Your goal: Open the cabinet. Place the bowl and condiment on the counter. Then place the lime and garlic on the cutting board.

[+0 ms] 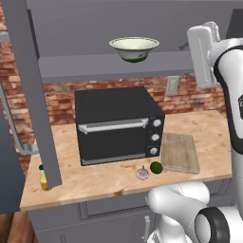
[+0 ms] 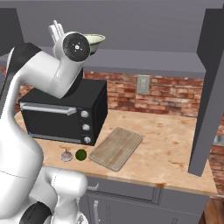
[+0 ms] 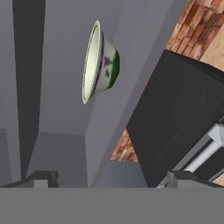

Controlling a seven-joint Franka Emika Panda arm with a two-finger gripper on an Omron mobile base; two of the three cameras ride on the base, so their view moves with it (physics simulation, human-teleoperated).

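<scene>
The cabinet point(image 1: 95, 66) stands open, its doors swung out to both sides. On its lower shelf sits the cream bowl point(image 1: 134, 48) with a green base. It appears rolled on its side in the hand view point(image 3: 99, 61). My gripper point(image 3: 113, 179) is open and empty, up at shelf height to the right of the bowl and apart from it. The yellow condiment point(image 1: 43, 178) stands on the counter point(image 1: 95, 182) at the front left, partly behind the left door. The lime point(image 1: 156, 167) and garlic point(image 1: 142, 172) lie side by side on the counter, just left of the cutting board point(image 1: 180, 152).
A black toaster oven point(image 1: 118, 123) takes up the middle of the counter under the shelf. The open left door point(image 1: 28, 85) and right door point(image 2: 210, 87) hang out over the counter's ends. A brick wall with an outlet point(image 2: 143, 84) is behind.
</scene>
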